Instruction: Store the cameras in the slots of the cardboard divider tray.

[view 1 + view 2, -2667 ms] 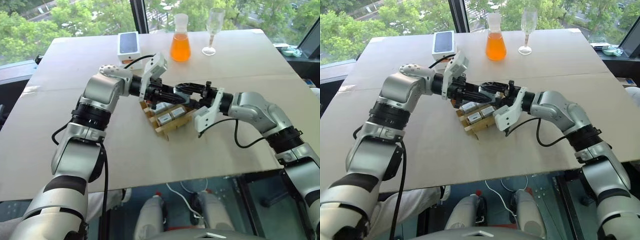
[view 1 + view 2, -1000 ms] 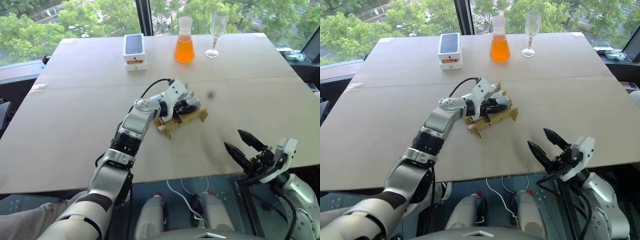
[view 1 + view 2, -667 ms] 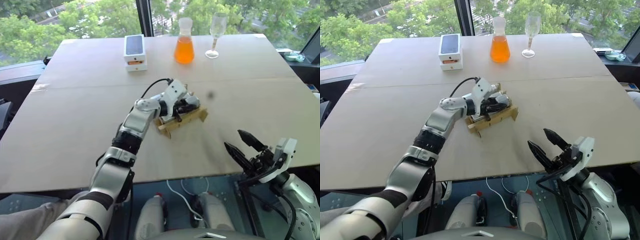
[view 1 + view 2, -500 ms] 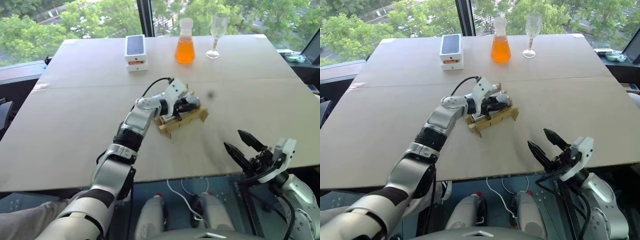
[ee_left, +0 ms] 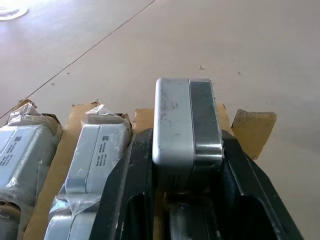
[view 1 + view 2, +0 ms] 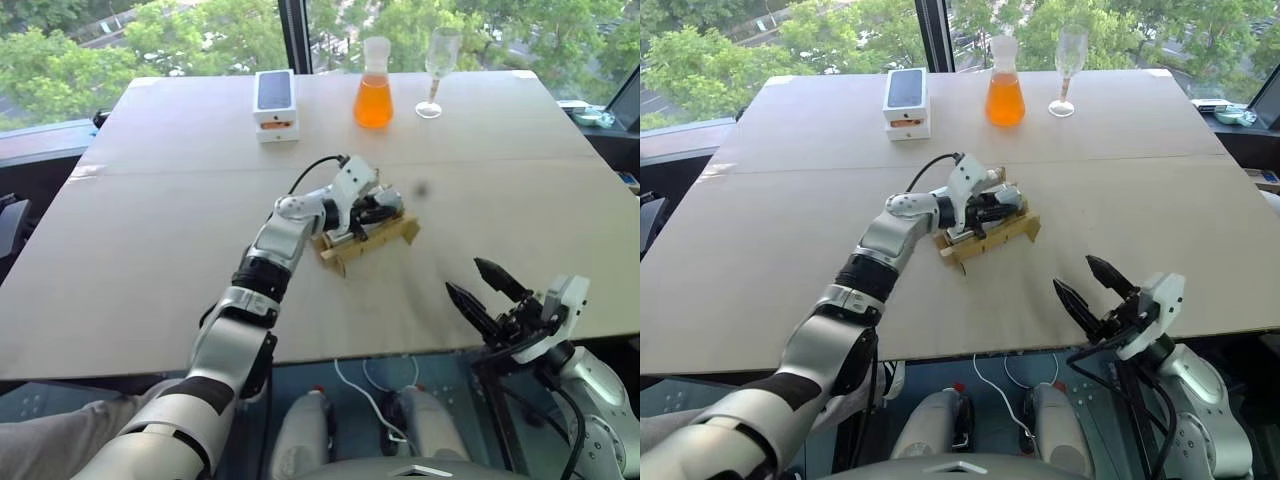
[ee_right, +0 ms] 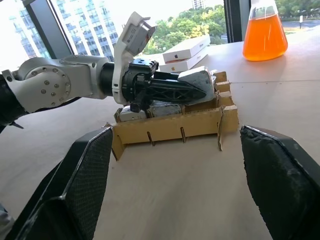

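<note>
The cardboard divider tray (image 6: pixel 372 241) lies mid-table. My left gripper (image 6: pixel 387 210) reaches over it, shut on a silver-grey camera (image 5: pixel 187 122) with a dark side. The camera is held roughly level above the tray's end slots, next to a cardboard end strip (image 5: pixel 252 129); whether it touches the tray I cannot tell. Two plastic-wrapped cameras (image 5: pixel 92 162) sit in slots beside it. My right gripper (image 6: pixel 465 277) hangs open with nothing in it, off the table's front edge to the right, pointing toward the tray (image 7: pixel 170 131).
At the table's far side stand a white phone box (image 6: pixel 275 103), a flask of orange liquid (image 6: pixel 373 85) and a wine glass (image 6: pixel 435 60). A seam crosses the tabletop behind the tray.
Since the oldest frames my right gripper has drawn back from the tray to the table's front edge. Over the last second both grippers have stayed where they are; only the view shifted slightly.
</note>
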Controlling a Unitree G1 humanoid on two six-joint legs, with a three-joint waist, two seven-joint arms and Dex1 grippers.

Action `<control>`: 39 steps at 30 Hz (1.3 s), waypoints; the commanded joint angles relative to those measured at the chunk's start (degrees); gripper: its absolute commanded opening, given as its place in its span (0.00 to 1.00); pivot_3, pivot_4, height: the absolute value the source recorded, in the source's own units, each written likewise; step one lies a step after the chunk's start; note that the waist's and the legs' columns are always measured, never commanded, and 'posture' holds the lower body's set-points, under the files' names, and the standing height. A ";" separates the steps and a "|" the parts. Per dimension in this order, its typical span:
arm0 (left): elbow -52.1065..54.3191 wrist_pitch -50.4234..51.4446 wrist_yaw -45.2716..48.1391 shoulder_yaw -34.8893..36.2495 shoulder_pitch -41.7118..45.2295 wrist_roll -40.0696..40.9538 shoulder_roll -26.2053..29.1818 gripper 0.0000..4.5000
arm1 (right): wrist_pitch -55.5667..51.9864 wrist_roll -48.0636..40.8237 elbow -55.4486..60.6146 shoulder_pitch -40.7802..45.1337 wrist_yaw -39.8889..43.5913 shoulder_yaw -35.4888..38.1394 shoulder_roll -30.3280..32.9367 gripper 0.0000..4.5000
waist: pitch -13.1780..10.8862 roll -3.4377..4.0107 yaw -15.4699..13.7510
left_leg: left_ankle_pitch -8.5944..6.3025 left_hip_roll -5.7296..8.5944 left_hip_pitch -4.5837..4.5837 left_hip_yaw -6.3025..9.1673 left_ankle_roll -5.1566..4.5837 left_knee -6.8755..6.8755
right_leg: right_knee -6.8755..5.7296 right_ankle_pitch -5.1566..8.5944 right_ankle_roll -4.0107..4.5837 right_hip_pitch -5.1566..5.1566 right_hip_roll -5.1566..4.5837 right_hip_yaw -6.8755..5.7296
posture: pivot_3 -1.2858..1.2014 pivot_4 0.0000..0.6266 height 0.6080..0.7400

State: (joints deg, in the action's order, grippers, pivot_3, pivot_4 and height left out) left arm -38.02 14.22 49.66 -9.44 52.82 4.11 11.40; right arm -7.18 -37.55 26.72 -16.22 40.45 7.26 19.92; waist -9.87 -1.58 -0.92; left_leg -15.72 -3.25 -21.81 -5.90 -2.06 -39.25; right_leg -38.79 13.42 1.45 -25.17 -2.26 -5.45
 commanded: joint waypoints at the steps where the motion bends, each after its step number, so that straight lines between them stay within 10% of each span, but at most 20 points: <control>1: -1.95 -0.45 -0.35 -0.64 0.95 -0.98 -0.67 0.20 | 0.97 -0.03 1.31 0.19 -0.17 0.55 -0.24 0.89 | 0.00 0.00 0.00 | 0.00 0.01 0.00 0.01 0.00 0.00 | 0.00 0.00 0.00 0.00 -0.01 0.00 | 0.52 0.24 1.00; 13: -2.60 0.39 1.73 -0.82 1.28 -2.00 -0.70 0.20 | 1.44 1.13 1.13 0.27 -0.65 0.00 -1.47 0.89 | 0.01 0.00 0.00 | 0.00 0.00 0.01 0.07 0.00 0.00 | 0.03 0.00 0.00 0.05 -0.02 -0.07 | 0.52 0.24 1.00; 20: -1.61 1.24 1.26 0.50 1.73 -0.92 -1.22 0.86 | 1.47 1.51 0.97 0.52 -0.56 -0.32 -1.80 0.92 | 0.02 0.00 0.06 | 0.00 0.00 0.01 0.08 0.00 -0.01 | 0.03 0.00 0.00 0.06 -0.02 -0.07 | 0.52 0.24 1.00; 39: 43.30 26.98 7.21 11.51 -10.96 20.62 12.35 0.86 | -1.14 2.00 -1.68 7.39 -0.40 -1.24 -0.10 0.92 | -0.03 0.02 0.36 | 0.02 -0.09 -0.07 0.10 0.04 0.06 | 0.03 0.01 0.03 -0.06 -0.24 -0.04 | 0.52 0.24 1.00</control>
State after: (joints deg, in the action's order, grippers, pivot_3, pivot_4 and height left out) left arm 0.29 39.36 55.77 -0.19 42.23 21.02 22.76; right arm -8.27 -35.26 24.11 -9.63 39.99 5.41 19.25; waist -9.90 -1.56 -0.57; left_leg -15.70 -3.34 -21.88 -5.81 -2.01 -39.19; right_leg -38.75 13.43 1.48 -25.23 -2.51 -5.49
